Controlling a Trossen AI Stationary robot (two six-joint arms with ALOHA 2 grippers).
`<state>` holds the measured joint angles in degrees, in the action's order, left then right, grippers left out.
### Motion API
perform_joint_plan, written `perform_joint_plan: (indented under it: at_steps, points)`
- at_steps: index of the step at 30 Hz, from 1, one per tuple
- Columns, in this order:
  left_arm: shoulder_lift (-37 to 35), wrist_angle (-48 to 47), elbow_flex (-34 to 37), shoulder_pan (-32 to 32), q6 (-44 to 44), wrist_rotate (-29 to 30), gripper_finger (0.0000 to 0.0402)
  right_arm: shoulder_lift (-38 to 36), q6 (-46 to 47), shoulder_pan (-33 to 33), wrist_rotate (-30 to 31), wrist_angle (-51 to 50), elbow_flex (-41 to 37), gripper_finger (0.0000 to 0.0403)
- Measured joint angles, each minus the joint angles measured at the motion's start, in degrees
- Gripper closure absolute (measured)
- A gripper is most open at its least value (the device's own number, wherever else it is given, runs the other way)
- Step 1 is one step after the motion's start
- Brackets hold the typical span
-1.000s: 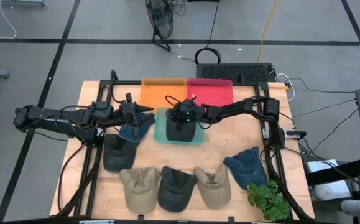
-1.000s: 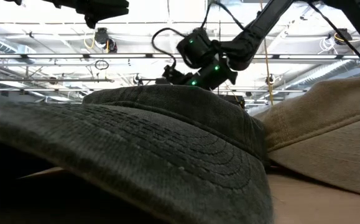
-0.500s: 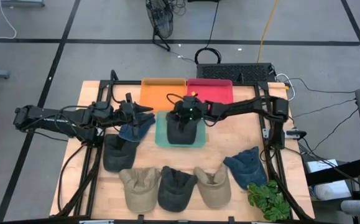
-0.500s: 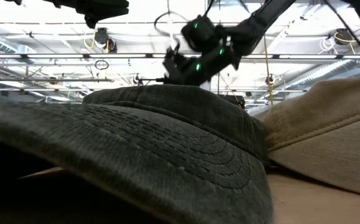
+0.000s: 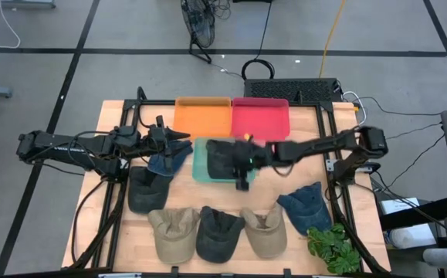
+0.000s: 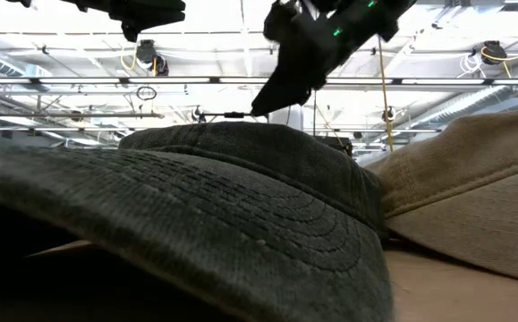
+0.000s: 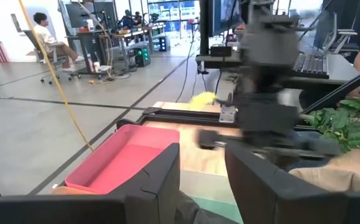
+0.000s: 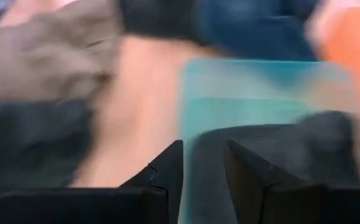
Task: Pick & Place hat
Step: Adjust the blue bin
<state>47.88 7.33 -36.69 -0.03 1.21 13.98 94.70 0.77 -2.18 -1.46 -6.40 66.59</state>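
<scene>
Dark hat point(image 5: 221, 158) on teal tray point(image 5: 198, 171), part-hidden by right arm; both fingers' state unclear.

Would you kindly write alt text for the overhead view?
A dark hat lies in a teal tray, the right gripper at its edge. The left gripper hovers over a blue hat; five more hats lie nearer the front.

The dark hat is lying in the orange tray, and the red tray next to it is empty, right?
Not quite. The dark hat is lying in the green tray, not the orange tray, which has nothing in it. The high view shows this. The red tray beside the orange one is empty, as you said.
</scene>
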Motion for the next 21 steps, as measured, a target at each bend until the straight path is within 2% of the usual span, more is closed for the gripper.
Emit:
perform_joint_plan:
  at_steps: [4, 7, 14, 21]
  points:
    - [0.00, 0.09, 0.00, 0.00, 0.00, 0.00, 0.0261, 0.55, -0.12, -5.49, 7.89, -4.19, -1.28, 0.0308]
    - [0.00, 0.10, 0.00, 0.00, -0.48, -0.17, 0.0261, 0.69, 0.43, -6.82, 13.44, -4.37, -2.56, 0.0301]
    - [0.00, 0.11, 0.00, 0.00, -1.51, -0.44, 0.0261, 1.75, 3.26, -6.11, 13.44, -4.00, -5.48, 0.0295]
    - [0.00, -0.14, 0.00, -0.02, -1.49, -0.46, 0.0261, 1.64, 4.49, -5.70, 13.02, -1.09, -8.21, 0.0319]
